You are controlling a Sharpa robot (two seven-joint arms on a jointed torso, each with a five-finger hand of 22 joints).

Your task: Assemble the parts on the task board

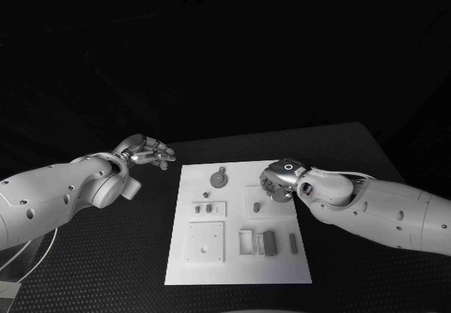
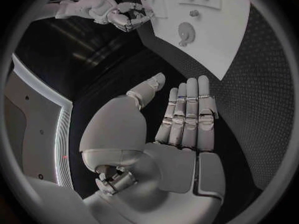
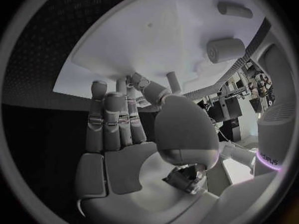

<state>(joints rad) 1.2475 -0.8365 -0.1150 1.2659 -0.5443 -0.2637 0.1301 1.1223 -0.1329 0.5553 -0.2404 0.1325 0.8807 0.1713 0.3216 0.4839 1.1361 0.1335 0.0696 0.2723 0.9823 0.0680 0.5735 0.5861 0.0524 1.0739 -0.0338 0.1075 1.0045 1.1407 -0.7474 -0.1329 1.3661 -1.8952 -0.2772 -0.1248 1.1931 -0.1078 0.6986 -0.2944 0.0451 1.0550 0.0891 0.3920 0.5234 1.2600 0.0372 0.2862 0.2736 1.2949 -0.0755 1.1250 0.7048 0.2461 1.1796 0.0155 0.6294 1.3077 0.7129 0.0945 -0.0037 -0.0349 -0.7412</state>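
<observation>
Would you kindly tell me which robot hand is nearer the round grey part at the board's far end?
Right. The right robot hand hovers over the board beside the round grey part; the left robot hand is off the board.

The board (image 1: 237, 261) lies in the middle of the table (image 1: 113, 261), and everything else is placed from it. The left hand (image 1: 148, 151) hangs just off the board's far left corner, over the table, touching nothing. The right hand (image 1: 280, 181) sits over the board's far right part, above a raised square there. On the board, a disc (image 1: 219, 178) lies near the far edge, a small peg (image 1: 206, 194) just nearer and to its left. A square plate (image 1: 206, 241) lies at the near left, with open boxes and cylinders lying on their sides to its right.
</observation>
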